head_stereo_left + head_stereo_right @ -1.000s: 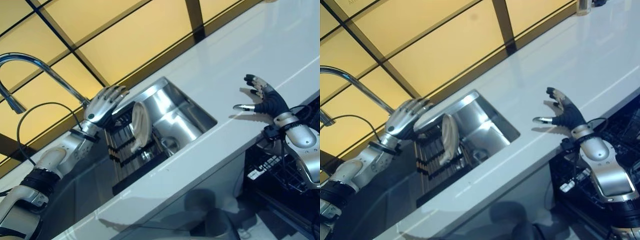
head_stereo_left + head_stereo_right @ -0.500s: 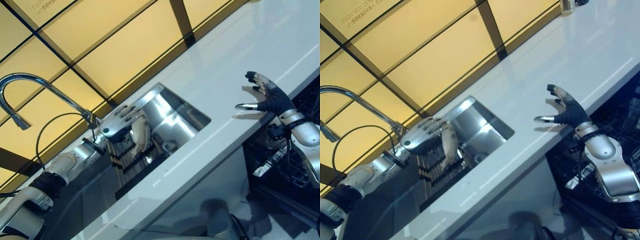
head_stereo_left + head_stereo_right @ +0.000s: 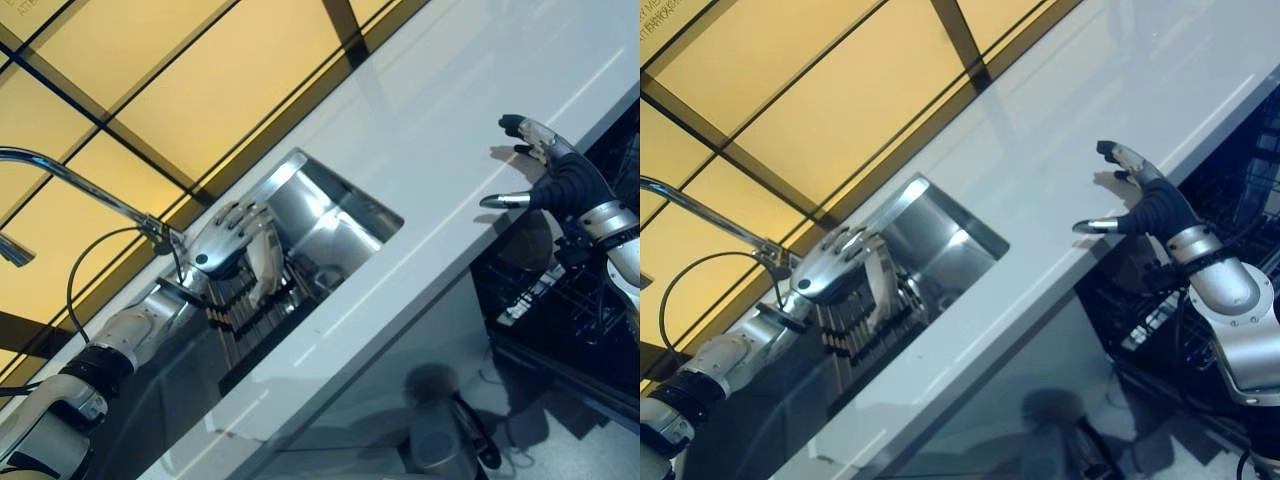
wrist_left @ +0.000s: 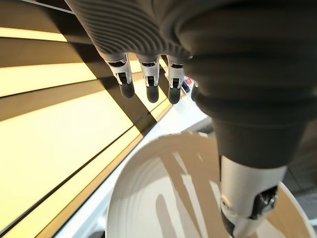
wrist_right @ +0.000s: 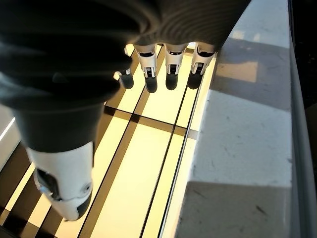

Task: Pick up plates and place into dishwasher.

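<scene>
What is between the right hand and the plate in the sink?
In the left eye view, bare white countertop and the steel sink's far end separate the open right hand from the plate, which stands in the sink rack at the left hand.

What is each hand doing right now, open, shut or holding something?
Left hand: open, fingers straight over the plate standing in the sink rack, thumb in front of its face.
Right hand: open, holding nothing, above the countertop edge.
</scene>
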### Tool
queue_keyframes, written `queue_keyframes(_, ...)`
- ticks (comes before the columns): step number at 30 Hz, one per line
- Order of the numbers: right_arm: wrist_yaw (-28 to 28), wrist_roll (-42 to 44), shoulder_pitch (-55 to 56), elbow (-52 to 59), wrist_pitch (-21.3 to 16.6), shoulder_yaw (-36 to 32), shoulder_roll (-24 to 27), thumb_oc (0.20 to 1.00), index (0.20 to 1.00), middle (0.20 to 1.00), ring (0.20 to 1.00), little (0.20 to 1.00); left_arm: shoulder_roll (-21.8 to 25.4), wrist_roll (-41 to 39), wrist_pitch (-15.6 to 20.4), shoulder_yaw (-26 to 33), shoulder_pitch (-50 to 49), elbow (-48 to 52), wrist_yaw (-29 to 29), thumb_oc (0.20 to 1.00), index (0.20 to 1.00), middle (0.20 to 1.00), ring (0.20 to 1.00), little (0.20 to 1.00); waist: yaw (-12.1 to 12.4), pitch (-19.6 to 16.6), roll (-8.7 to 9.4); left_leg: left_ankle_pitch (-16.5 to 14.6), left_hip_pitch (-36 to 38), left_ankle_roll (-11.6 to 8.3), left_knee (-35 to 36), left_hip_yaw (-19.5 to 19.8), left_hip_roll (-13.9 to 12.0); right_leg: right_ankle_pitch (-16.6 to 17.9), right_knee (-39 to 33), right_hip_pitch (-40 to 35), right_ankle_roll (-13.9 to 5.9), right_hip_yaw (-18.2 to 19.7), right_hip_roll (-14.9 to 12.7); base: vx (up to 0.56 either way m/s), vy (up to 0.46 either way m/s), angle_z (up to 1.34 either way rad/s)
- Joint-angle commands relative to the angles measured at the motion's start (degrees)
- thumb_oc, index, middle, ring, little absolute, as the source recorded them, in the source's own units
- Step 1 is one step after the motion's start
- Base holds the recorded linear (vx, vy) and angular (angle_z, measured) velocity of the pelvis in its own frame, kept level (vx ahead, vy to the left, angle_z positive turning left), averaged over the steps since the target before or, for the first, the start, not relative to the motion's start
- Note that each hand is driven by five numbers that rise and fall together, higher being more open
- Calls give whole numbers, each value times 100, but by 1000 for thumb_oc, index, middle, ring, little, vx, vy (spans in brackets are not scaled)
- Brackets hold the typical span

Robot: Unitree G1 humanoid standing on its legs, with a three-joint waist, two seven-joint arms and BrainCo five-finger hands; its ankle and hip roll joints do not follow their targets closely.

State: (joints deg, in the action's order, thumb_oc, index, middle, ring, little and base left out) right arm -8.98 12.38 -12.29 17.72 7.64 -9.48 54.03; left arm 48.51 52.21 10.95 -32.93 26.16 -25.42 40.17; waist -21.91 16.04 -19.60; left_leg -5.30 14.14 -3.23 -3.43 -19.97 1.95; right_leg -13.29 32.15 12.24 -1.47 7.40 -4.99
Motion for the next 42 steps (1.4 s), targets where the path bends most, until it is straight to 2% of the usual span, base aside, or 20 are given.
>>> queue_keyframes(1,-68,-169,962,-15,181,-127,15,1000,1000,1000,1000,1000,-179,44,-430,654,-312,-414,570,1000,1000,1000,1000,1000,43,-465,121,-41,-362,-33,-688,225,-58,781,-2002,-1056,-167,-209,-127,70,-26,4)
queue_keyframes(7,-116,-210,1217,32,197,-243,-52,1000,1000,1000,1000,1000,-317,135,-594,754,-396,-475,1104,1000,1000,1000,1000,1000,65,-527,153,-30,-298,-50,-715,261,-61,768,-1981,-1165,-169,-200,-131,50,-22,6)
queue_keyframes(12,-155,-265,1333,82,232,-304,-99,1000,1000,1000,1000,1000,-437,370,-528,696,-430,-488,1103,1000,1000,1000,1000,1000,58,-522,161,-31,-257,-65,-737,297,-44,763,-1938,-1195,-179,-186,-138,42,-14,1)
queue_keyframes(19,-220,-320,1254,94,266,-325,-76,1000,1000,1000,1000,1000,-469,573,-222,515,-372,-585,1030,1000,1000,1000,1000,1000,-35,-371,105,-60,-329,-87,-753,284,-20,739,-1818,-1030,-198,-129,-158,1,2,-1)
queue_keyframes(27,-330,-365,993,88,265,-236,10,1000,1000,1000,1000,1000,-495,481,-192,348,-140,-715,1051,1000,1000,1000,1000,1000,-195,-156,53,-24,-542,-102,-850,249,-14,672,-1572,-635,-170,-58,-182,1,7,-9)
queue_keyframes(35,-339,-362,631,-34,206,-111,109,1000,1000,1000,1000,1000,-499,376,-395,248,231,-888,1010,1000,1000,1000,1000,1000,-327,63,67,49,-909,-126,-1056,162,-67,603,-1220,-60,-85,-12,-204,-18,9,-9)
queue_keyframes(41,-259,-324,-88,-104,298,158,176,1000,1000,1000,1000,1000,-417,187,-654,74,819,-1115,558,1000,1000,1000,1000,1000,-389,311,151,159,-1383,-154,-1223,101,-132,553,-908,592,-8,27,-200,-124,7,-25)
queue_keyframes(42,-223,-325,-216,-117,315,210,178,1000,1000,1000,1000,1000,-415,141,-720,37,936,-1143,294,570,570,570,570,570,-386,367,170,168,-1479,-151,-1262,95,-146,558,-867,709,2,25,-208,-123,-4,-16)
